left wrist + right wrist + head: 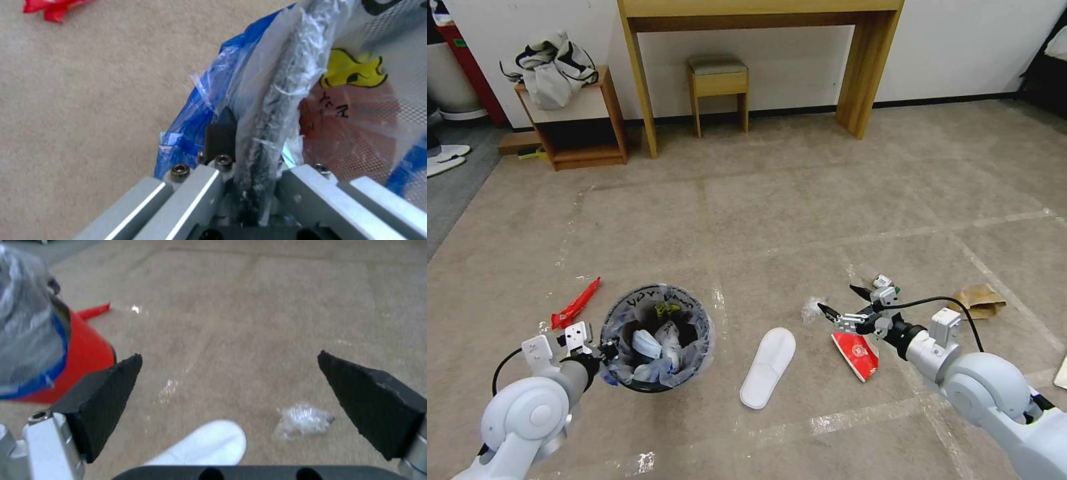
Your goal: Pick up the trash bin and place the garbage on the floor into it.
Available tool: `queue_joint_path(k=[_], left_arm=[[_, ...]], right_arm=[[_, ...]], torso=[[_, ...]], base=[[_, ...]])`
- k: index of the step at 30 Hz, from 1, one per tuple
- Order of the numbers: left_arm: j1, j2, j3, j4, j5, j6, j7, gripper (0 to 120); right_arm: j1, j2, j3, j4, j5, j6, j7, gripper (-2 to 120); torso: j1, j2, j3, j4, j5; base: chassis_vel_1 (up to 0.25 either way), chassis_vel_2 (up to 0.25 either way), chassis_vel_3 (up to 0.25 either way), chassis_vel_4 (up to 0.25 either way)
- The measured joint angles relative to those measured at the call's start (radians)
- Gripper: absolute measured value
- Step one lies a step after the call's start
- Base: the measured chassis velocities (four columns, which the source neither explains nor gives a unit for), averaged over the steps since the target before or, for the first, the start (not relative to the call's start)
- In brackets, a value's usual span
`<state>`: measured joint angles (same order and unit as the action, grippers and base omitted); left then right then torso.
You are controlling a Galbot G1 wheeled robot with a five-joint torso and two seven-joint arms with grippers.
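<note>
Here, left end effector [606, 351] clamped on trash bin [657, 337] rim, right end effector [840, 301] wide open, empty, right of white slipper [768, 365].

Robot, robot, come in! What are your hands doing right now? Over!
Left gripper shut on trash bin rim. Right gripper open, empty, above floor near white slipper and red wrapper. Nothing in the way.

Even bright light, blurry wrist views

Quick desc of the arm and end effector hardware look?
Both arms: glossy white rounded joint shells, black wrist sections, a white boxy module near each wrist, and a loose black cable. Left end effector: silver aluminium bars with hex bolts. Right end effector: silver base carrying two black wedge-shaped, rough-textured fingers.
</note>
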<state>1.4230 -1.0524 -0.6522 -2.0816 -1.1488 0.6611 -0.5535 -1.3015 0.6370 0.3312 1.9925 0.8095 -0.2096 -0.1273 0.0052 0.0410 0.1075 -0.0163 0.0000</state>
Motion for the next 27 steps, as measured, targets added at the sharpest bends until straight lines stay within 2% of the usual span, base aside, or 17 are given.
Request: queue_joint_path(k=[7, 14, 19, 21, 25, 27], left_arm=[[0.018, -0.028, -0.007, 0.036, 0.064, -0.028, 0.040, 0], [0.052, -0.038, -0.034, 0.016, 0.073, -0.036, 0.024, 0], [0.069, -0.041, -0.068, -0.021, 0.039, -0.030, -0.007, 0], [0.071, -0.036, -0.071, -0.031, 0.029, -0.023, -0.015, 0], [0.072, -0.016, -0.062, -0.034, 0.025, -0.013, -0.012, 0], [0.078, -0.017, -0.067, -0.034, 0.027, -0.013, -0.009, 0]], right_arm=[[-0.020, 0.009, -0.019, -0.027, -0.028, 0.001, -0.010, 100], [-0.047, 0.020, -0.028, -0.035, -0.068, 0.018, -0.035, 100], [-0.030, -0.007, -0.055, -0.052, -0.077, -0.011, -0.026, 100], [-0.024, -0.020, -0.060, -0.053, -0.076, -0.033, -0.013, 100], [0.001, -0.042, -0.078, -0.061, -0.017, -0.121, 0.100, 100], [0.017, -0.042, -0.092, -0.067, 0.008, -0.141, 0.123, 100]], torso=[[0.000, 0.000, 0.000, 0.0000, -0.0002], [0.000, 0.000, -0.001, -0.0003, -0.0001], [0.000, -0.006, -0.005, 0.0000, 0.0001], [0.000, -0.008, -0.007, 0.0000, -0.0001], [-0.002, -0.012, -0.009, -0.0004, -0.0003], [-0.002, -0.012, -0.009, 0.0000, -0.0002]], base=[[0.000, 0.000, 0.000, 0.000], [0.000, 0.000, 0.000, 0.000], [0.000, 0.000, 0.000, 0.000], [0.037, 0.029, 0.058, 0.032], [0.035, 0.032, 0.048, 0.047], [0.016, 0.022, 0.026, 0.021]])
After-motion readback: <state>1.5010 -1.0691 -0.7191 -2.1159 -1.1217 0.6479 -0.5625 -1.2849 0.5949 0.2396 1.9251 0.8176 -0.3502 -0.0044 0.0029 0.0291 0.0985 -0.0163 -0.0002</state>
